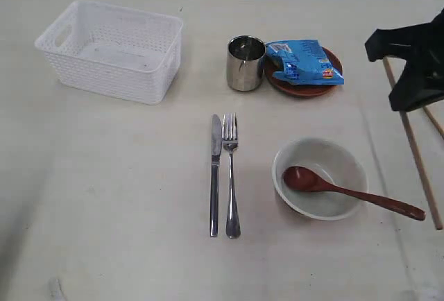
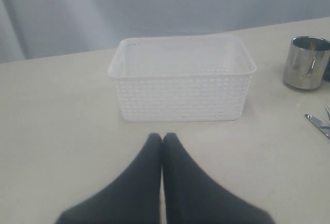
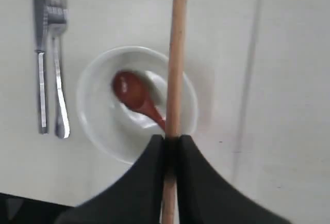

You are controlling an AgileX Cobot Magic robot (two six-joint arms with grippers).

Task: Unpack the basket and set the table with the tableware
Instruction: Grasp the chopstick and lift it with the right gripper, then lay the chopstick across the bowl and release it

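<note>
The white basket stands at the back left of the table, with nothing showing inside it. A knife and fork lie side by side in the middle. The pale bowl holds the wooden spoon. A steel cup stands beside the reddish-brown plate. My right gripper hangs above the table at the right, shut on one wooden chopstick. Brown chopsticks show beside the bowl in the exterior view. My left gripper is shut on nothing, facing the basket.
A blue snack packet lies on the plate. In the left wrist view the cup and the knife tip sit off to one side of the basket. The table's far edge runs just behind the basket.
</note>
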